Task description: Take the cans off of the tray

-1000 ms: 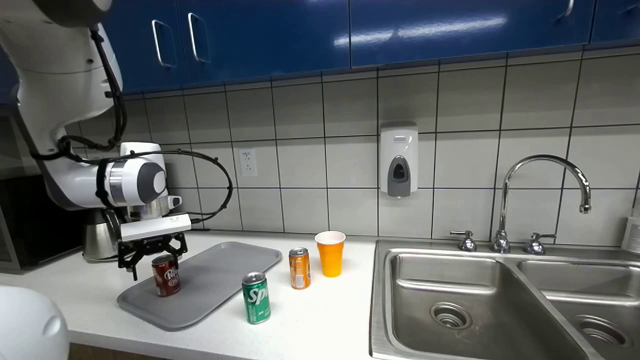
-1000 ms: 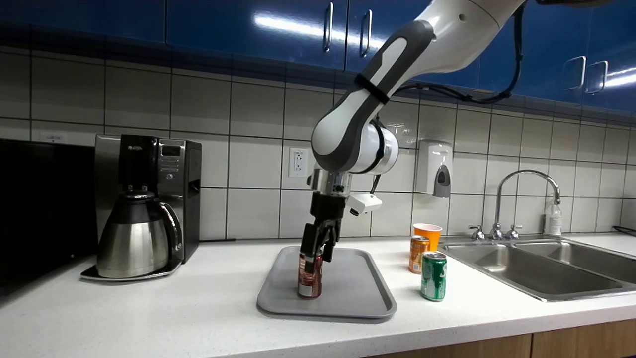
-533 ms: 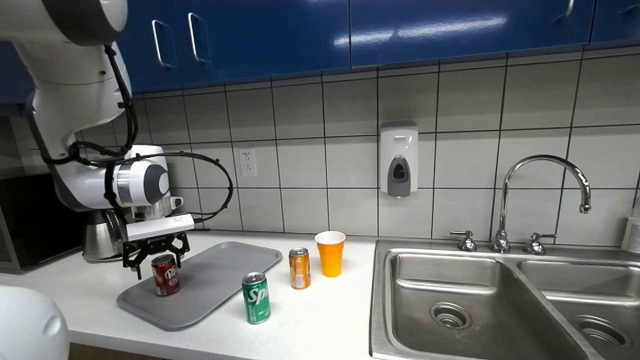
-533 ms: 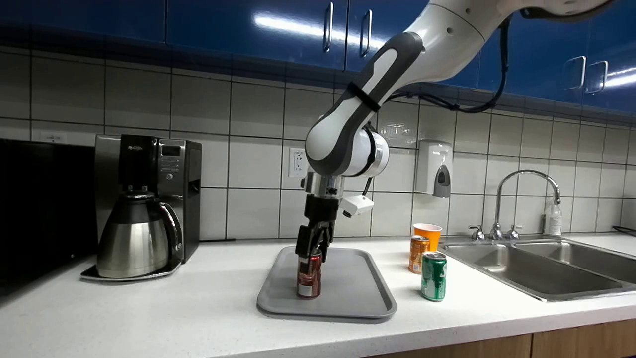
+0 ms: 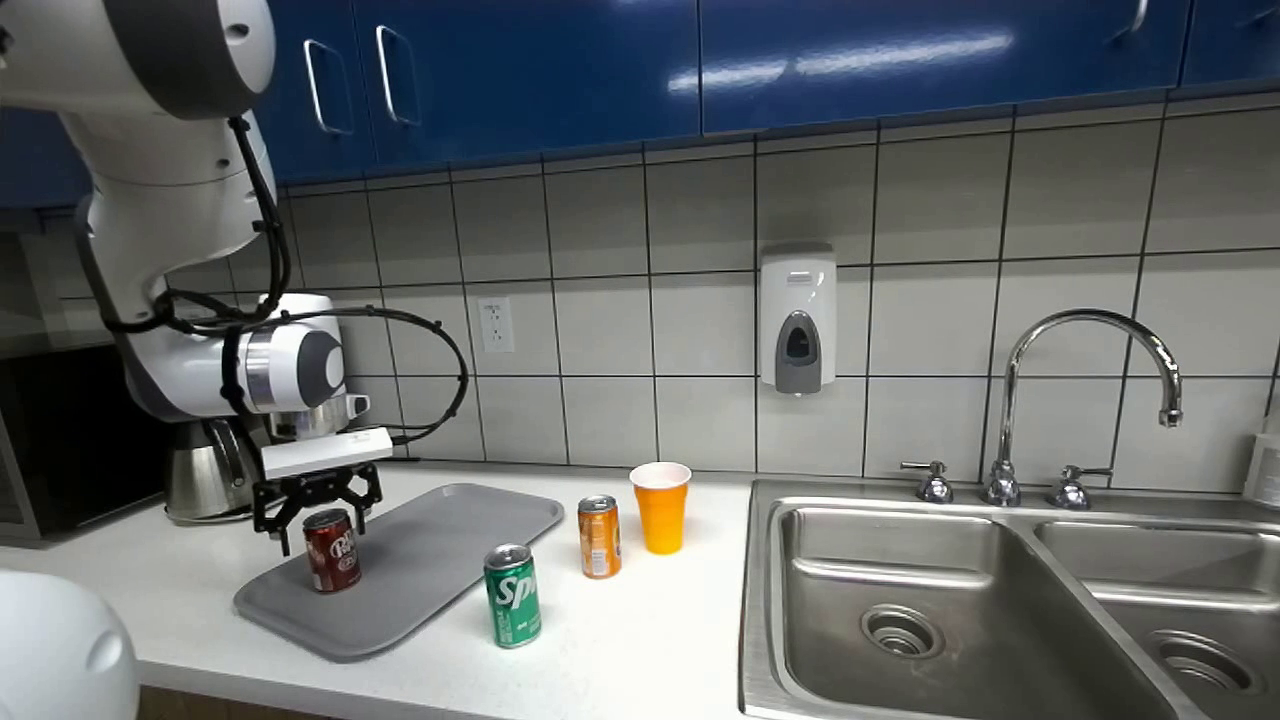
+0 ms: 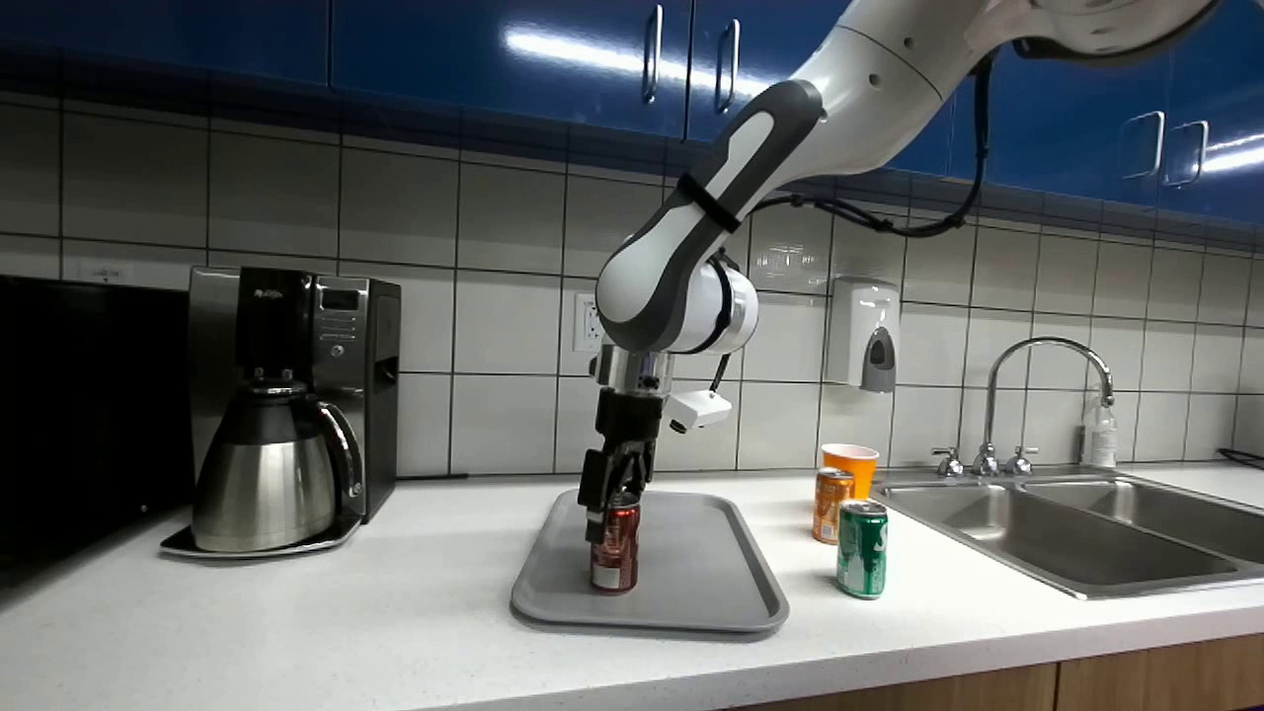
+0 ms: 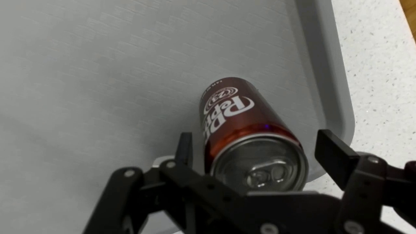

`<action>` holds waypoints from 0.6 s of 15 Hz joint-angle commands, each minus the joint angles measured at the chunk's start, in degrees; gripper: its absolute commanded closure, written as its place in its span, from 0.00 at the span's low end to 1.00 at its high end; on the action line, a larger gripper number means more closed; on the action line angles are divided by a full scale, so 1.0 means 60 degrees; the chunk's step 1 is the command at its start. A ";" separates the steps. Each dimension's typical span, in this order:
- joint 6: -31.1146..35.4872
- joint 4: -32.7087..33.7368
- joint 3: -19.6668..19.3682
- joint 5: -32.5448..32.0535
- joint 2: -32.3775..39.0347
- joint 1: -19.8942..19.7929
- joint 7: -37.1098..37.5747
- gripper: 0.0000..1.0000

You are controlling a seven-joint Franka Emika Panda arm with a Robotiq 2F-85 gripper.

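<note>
Wrist view: glossy, cylindrical dark-red can on matte, round-cornered tray.

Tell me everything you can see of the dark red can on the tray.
The dark red can looks like metal, with white Dr Pepper lettering and a ringed 23 on its side. Its grey-silver lid carries a pull tab; opened or not, I cannot tell. It stands upright on the grey tray, near one corner. The gripper is open around its upper part, and the wrist view shows a gap between the can and both fingers, so only the tray seems to touch it.
</note>
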 commanded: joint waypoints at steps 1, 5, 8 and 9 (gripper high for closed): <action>-0.0382 0.0364 -0.0041 -0.0320 0.0128 0.0033 0.0293 0.28; -0.0329 0.0322 -0.0057 -0.0340 0.0069 -0.0004 0.0282 0.55; -0.0305 0.0257 -0.0060 -0.0351 -0.0017 0.0008 0.0301 0.62; -0.0269 0.0230 -0.0055 -0.0361 -0.0052 0.0021 0.0311 0.62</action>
